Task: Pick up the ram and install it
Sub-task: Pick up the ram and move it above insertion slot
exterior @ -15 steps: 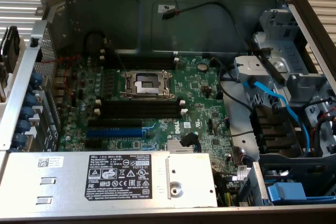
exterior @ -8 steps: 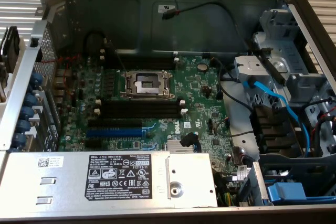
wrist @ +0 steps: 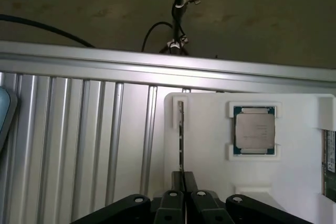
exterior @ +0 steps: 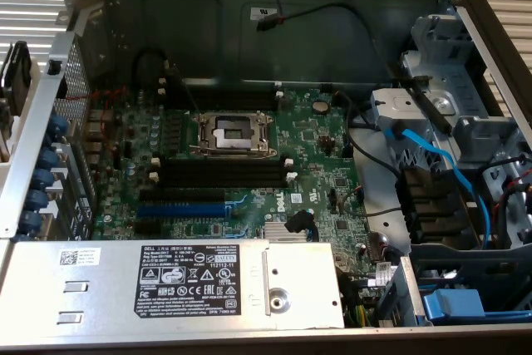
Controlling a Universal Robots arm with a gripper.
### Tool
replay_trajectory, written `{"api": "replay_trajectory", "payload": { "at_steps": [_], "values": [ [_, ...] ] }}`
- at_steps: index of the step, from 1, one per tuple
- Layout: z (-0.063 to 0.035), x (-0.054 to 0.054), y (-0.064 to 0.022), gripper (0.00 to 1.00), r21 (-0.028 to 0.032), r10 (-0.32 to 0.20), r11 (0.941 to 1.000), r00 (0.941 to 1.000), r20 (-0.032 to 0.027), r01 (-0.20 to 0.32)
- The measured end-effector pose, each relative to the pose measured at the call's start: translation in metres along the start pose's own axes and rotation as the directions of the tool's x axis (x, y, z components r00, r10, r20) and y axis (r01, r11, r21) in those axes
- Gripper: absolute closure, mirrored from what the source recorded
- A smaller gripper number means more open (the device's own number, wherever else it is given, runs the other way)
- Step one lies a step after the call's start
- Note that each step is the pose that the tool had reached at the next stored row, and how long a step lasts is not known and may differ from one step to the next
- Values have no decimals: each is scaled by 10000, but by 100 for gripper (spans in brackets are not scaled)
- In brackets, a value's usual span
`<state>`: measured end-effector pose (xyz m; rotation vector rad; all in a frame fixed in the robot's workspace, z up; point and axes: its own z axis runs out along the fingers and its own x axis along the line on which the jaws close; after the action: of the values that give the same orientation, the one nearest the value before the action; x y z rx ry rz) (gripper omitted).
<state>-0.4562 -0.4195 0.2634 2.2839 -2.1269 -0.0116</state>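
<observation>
The ram point(wrist: 180, 129), a thin dark stick seen edge-on, stands in a white tray's point(wrist: 206, 135) slot, its near end pinched by the hand point(wrist: 183, 176).

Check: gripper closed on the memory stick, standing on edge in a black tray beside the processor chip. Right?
No. The tray is white, not black; the wrist view shows it. The rest holds: gripper closed on the memory stick, standing on edge in the tray beside the processor chip.
</observation>
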Motion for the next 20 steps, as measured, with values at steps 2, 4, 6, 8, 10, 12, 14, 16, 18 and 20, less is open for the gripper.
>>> {"api": "replay_trajectory", "payload": {
  "at_steps": [2,4,6,8,10,12,14,16,18,20],
  "values": [
    [-92,1,2,88,1,0,10000,10000,-1,0],
    [-179,2,4,88,8,0,10000,10000,-1,0],
    [-274,3,5,88,13,0,10000,10000,-1,0],
    [-364,3,7,88,14,0,10000,10000,-2,0],
    [-454,4,9,88,17,0,10000,10000,-2,0],
    [-539,5,11,88,25,0,10000,10000,-3,0],
    [-613,5,12,88,41,0,10000,10000,-6,0],
    [-672,6,14,88,66,1,10000,10000,-14,-1],
    [-725,6,15,88,95,1,10000,10000,-30,-1],
    [-771,7,5,88,118,2,9999,10000,-41,-1]
  ]
}}
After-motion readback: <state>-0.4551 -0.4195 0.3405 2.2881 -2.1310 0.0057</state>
